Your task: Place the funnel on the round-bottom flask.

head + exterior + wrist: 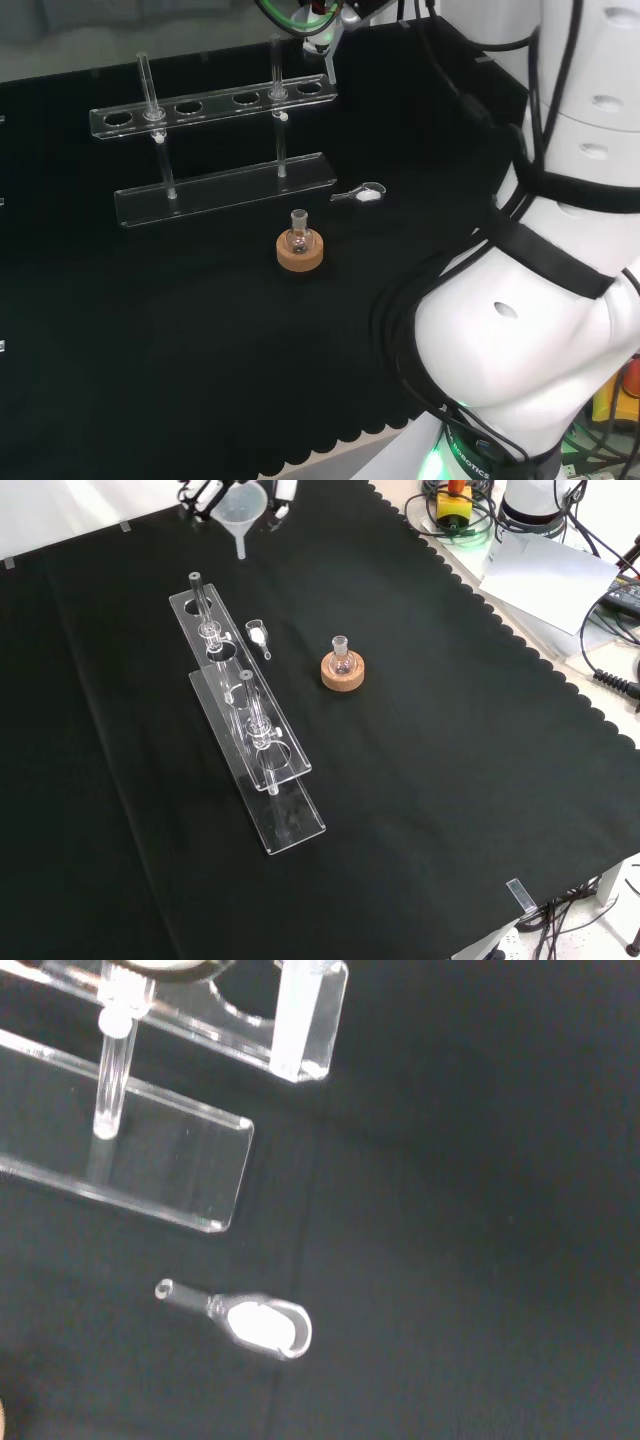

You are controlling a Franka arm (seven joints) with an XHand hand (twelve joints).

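Black cloth [450, 780] covers bench, scalloped edge toward arm's base. As landmark we take clear rack [245, 715] with two test tubes. In front view, funnel [240, 508] is white, translucent, wide cone up, thin stem down, hanging in air beyond rack's far end. Hand [200, 494] is at funnel's rim; fingers grip it. Round-bottom flask [342, 660], small, clear, short neck up, sits in cork ring [342, 675] right of rack. Small glass scoop [257, 635] with white powder lies between rack and flask.
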